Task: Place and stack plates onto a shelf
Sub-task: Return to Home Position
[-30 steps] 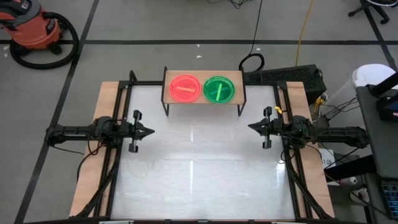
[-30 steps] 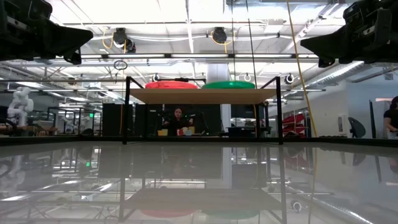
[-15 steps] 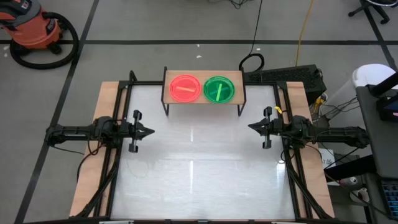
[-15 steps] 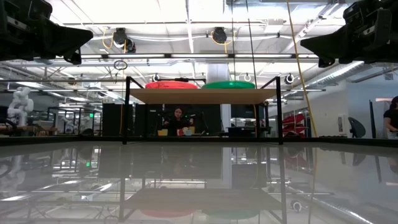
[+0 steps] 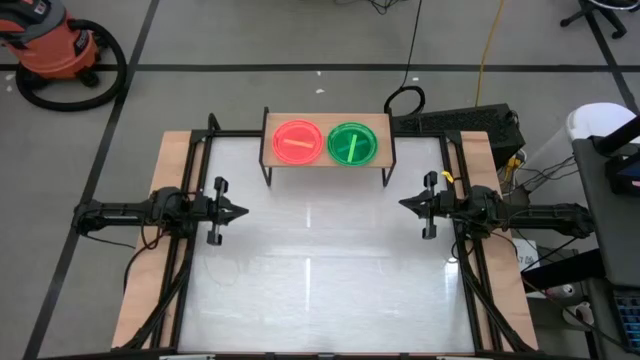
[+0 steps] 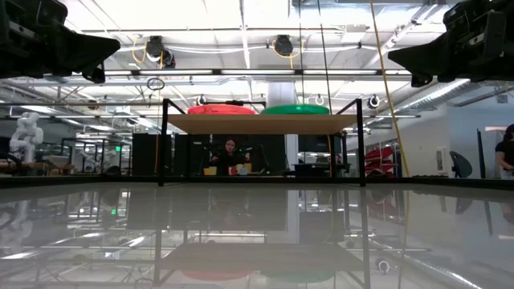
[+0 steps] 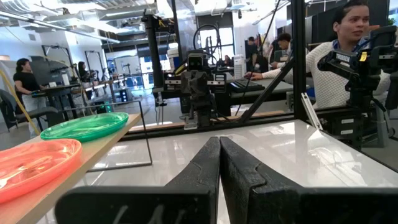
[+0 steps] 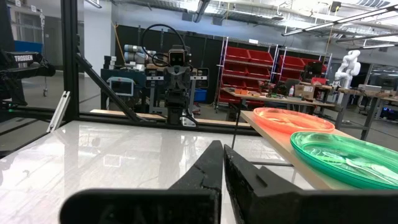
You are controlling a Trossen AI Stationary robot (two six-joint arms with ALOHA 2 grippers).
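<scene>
Counter (image 5: 310, 290): white, glossy, wood-edged, carrying everything.
Shelf (image 5: 387, 142): light wood on black legs, standing at the counter's far edge, midway between the two arms.
Left gripper (image 5: 243, 212): hanging over the counter's left side, fingers (image 7: 200, 168) pressing together, gripping nothing.
Right gripper (image 5: 403, 204): facing it from the right side, fingers (image 8: 205, 168) likewise pressing together, empty.
Orange plate (image 5: 297, 142) and green plate (image 5: 352, 143): lying side by side on the shelf, orange on the left. How many plates are sitting beneath each cannot be made out.
</scene>
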